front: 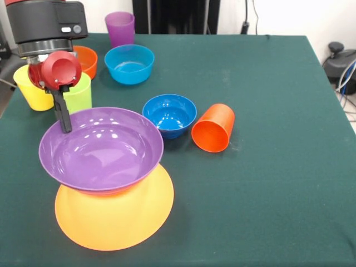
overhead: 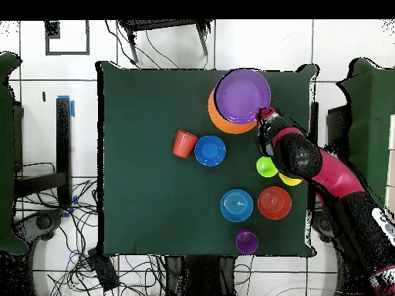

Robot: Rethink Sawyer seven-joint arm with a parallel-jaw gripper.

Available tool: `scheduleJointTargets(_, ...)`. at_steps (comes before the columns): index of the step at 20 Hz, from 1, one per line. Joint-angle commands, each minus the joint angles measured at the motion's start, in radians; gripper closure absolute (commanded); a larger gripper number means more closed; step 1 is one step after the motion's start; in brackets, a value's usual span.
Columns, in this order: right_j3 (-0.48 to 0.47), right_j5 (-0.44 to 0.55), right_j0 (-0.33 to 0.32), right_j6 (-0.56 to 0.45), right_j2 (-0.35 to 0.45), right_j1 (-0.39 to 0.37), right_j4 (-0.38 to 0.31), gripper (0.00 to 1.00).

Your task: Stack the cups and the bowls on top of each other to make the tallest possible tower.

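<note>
A wide purple bowl (front: 101, 149) (overhead: 242, 95) hangs in the air over a flat yellow-orange plate at the table's front left in the front view. My gripper (front: 65, 123) (overhead: 266, 117) grips the purple bowl's far left rim. An orange-red cup (front: 213, 129) (overhead: 183, 143) lies on its side beside the dark blue bowl (front: 169, 114) (overhead: 210, 150).
Behind my gripper stand a yellow cup (front: 32, 89), a lime green cup (front: 79, 95) and a small orange bowl (front: 86, 60). A light blue bowl (front: 129, 64) and a purple cup (front: 120, 28) stand at the far edge. The right half of the green cloth (front: 278, 139) is bare.
</note>
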Motion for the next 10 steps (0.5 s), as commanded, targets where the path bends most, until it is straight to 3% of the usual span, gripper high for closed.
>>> scheduleJointTargets(1, -0.030, 0.045, 0.042, -0.089, 0.024, 0.052, -0.089, 1.00)
scheduleJointTargets(10, -0.038, 0.037, 0.051, -0.083, 0.022, 0.058, -0.087, 1.00)
